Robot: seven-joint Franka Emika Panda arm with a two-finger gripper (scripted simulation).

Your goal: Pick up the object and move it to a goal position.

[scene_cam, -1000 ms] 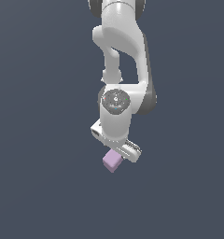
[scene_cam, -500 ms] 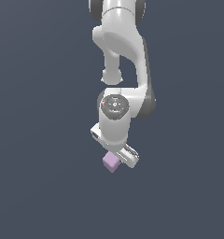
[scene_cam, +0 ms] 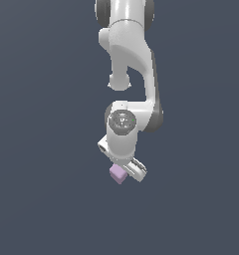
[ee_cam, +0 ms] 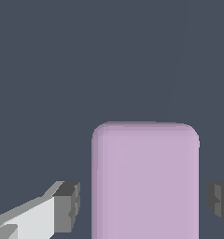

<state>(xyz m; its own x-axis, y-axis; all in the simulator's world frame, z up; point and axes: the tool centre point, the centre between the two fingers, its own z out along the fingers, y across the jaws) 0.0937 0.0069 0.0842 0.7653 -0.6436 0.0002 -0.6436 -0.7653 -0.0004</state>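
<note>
The object is a small pale lilac cube (scene_cam: 118, 174), seen in the exterior view just under the white arm's hand. My gripper (scene_cam: 123, 171) is right over it, fingers pointing down. In the wrist view the cube (ee_cam: 145, 182) stands between the two dark fingertips (ee_cam: 68, 206), with a narrow gap of grey ground showing on each side. The gripper (ee_cam: 143, 205) is open around the cube and does not touch it. The second fingertip (ee_cam: 220, 200) is cut off by the frame edge.
A plain dark grey surface fills both views. The white arm's links (scene_cam: 129, 55) rise above the hand to the top of the exterior view. No other object shows.
The wrist and hand have come down toward the cube over the last second. The cube has stayed in the same place.
</note>
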